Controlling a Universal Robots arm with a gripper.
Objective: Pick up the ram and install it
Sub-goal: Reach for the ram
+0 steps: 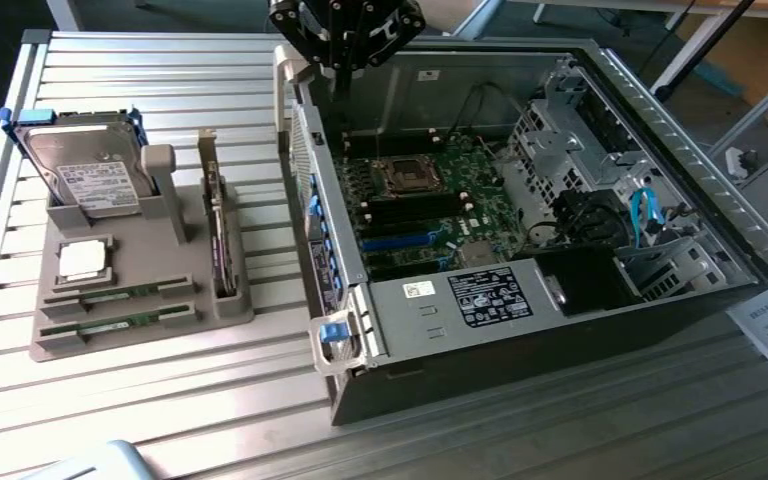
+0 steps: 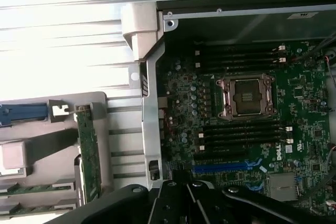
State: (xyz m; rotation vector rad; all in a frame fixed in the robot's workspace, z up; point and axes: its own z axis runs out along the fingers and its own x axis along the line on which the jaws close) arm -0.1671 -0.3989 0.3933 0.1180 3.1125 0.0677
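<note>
Before us: green ram (image 1: 117,293), green twin (image 1: 120,322), our grey tray (image 1: 91,346), green motherboard (image 1: 484,205), ribbed silver surface (image 1: 157,420).

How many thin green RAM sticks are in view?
2: one ram stick in the front slot of the grey plastic holder, the other ram stick behind it. Others may be hidden.

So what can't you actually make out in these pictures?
- Gripper: cut off by the exterior view's top edge.
- Motherboard: in the wrist view, its near strip is hidden behind the gripper's dark body.
- Ram sticks in the grey holder: the chips are too small to count in the exterior view.
- Hard drive: the label print is too small to read.
- Expansion card: seen edge-on in the exterior view, so its face is hidden.
</note>
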